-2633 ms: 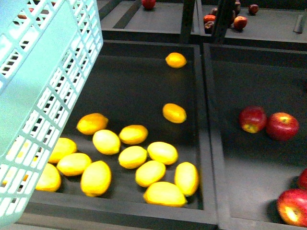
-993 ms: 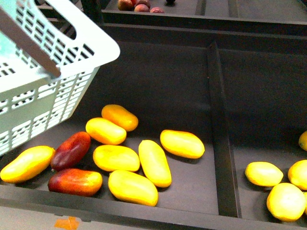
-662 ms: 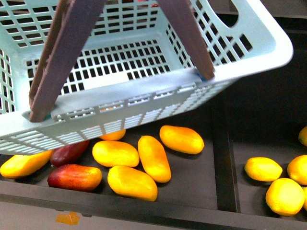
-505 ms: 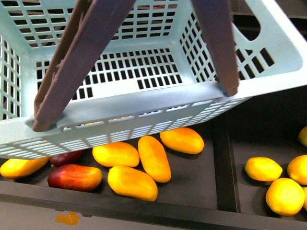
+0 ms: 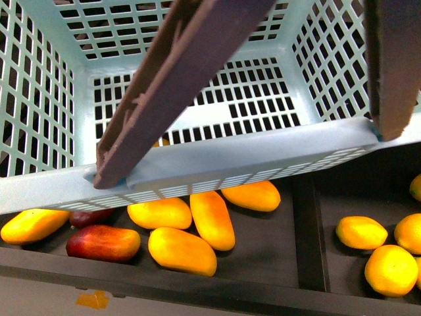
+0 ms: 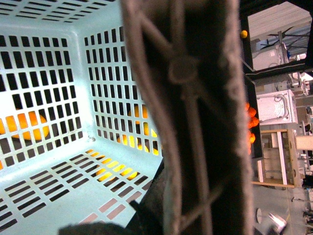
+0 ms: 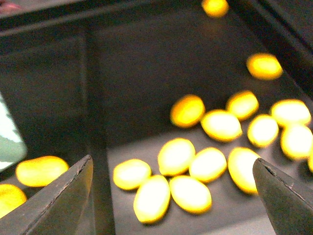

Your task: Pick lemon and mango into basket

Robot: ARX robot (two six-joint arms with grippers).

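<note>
The mint-green slotted basket (image 5: 250,158) hangs over the mango bin and fills the upper front view, its brown handles (image 5: 177,79) raised. My left gripper (image 6: 161,210) is shut on a handle (image 6: 195,122); the basket's inside (image 6: 49,171) holds nothing that I can see. Below its rim lie several orange-yellow mangoes (image 5: 182,250). Yellow lemons (image 5: 360,232) sit in the bin to the right. My right gripper (image 7: 171,160) hovers open above a cluster of lemons (image 7: 190,194), touching none. A mango (image 7: 41,170) shows past the divider.
Two dark red mangoes (image 5: 103,242) lie among the yellow ones at the front left. A raised black divider (image 5: 308,237) separates the mango bin from the lemon bin. The bin's front wall (image 5: 197,289) runs along the bottom, with orange tape (image 5: 92,301) below it.
The view swung from the lemon bin to the mango bin. The basket then swung in over the mangoes and came closer, now hiding the back ones.
</note>
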